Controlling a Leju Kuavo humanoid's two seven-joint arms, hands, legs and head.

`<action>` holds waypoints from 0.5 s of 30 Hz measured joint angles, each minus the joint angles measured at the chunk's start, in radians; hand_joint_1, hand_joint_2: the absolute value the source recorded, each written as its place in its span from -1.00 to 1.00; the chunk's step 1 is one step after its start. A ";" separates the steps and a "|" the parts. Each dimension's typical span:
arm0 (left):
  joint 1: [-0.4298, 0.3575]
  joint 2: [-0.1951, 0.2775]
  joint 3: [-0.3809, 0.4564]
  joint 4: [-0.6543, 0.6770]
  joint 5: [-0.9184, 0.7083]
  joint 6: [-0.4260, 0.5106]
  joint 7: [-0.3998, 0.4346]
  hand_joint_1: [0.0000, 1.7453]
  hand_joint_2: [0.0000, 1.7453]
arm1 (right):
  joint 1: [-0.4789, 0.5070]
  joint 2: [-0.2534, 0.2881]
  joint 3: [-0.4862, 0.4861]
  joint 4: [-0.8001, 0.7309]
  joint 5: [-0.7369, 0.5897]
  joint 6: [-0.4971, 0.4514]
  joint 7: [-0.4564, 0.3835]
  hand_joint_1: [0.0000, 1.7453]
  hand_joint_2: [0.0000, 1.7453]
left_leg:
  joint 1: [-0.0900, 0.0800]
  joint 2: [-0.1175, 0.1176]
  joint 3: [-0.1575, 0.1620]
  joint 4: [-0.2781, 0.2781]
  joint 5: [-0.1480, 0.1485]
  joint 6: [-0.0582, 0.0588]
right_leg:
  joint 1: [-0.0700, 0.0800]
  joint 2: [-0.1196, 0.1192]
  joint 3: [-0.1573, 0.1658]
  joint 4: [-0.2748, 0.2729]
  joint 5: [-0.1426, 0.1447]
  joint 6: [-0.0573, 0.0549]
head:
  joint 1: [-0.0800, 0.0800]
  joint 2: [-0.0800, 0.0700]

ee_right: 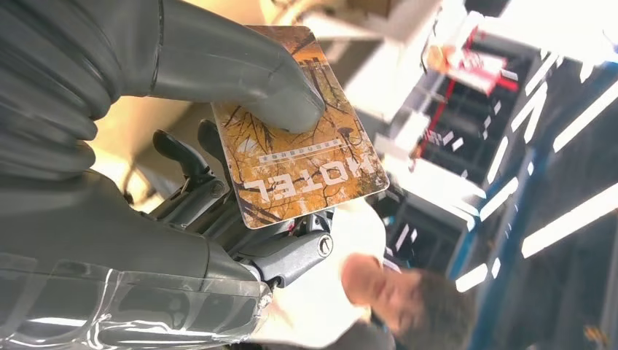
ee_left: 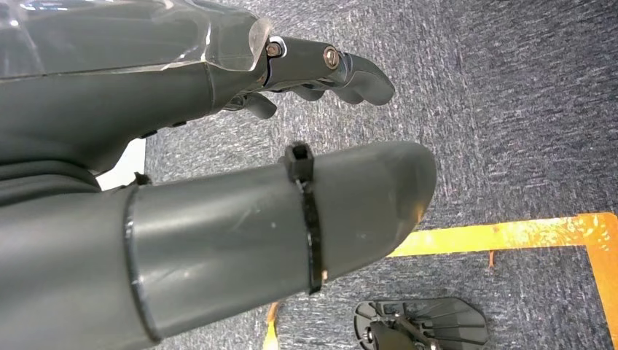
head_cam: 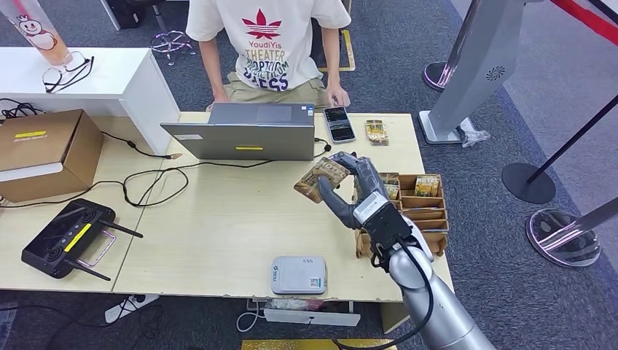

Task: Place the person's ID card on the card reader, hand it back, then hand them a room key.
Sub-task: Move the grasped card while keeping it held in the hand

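Right hand (head_cam: pixel 355 191) with room key (head_cam: pixel 319 179) above table (head_cam: pixel 218 233)

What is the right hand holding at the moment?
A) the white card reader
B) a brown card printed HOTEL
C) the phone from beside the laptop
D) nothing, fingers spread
B: the right hand pinches the room key card between thumb and fingers, HOTEL printed on its face; the phone lies by the laptop and the card reader sits near the table's front edge.
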 joint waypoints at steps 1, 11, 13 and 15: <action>0.000 0.000 0.000 0.000 0.000 0.000 0.000 -1.00 -1.00 | 0.002 -0.004 0.003 0.003 -0.009 0.016 0.004 0.98 1.00 | 0.000 0.000 0.000 0.000 0.000 0.000 | 0.000 0.000 0.000 0.000 0.000 0.000 | 0.000 0.000; -0.001 0.000 0.000 0.000 0.000 -0.002 0.000 -1.00 -1.00 | -0.008 -0.018 0.084 0.100 -0.061 0.144 0.049 1.00 1.00 | 0.000 0.000 0.000 0.000 0.000 0.000 | 0.000 0.000 0.000 0.000 0.000 0.000 | 0.000 0.000; -0.001 0.000 0.000 0.000 0.001 -0.002 0.000 -1.00 -1.00 | -0.013 -0.018 0.106 0.128 -0.065 0.155 0.052 1.00 1.00 | 0.000 0.000 0.000 0.000 0.000 0.000 | 0.000 0.000 0.000 0.000 0.000 0.000 | 0.000 0.000; -0.001 0.000 0.000 0.000 0.001 -0.002 0.000 -1.00 -1.00 | -0.016 -0.018 0.120 0.147 -0.068 0.158 0.054 1.00 1.00 | 0.000 0.000 0.000 0.000 0.000 0.000 | 0.000 0.000 0.000 0.000 0.000 0.000 | 0.000 0.000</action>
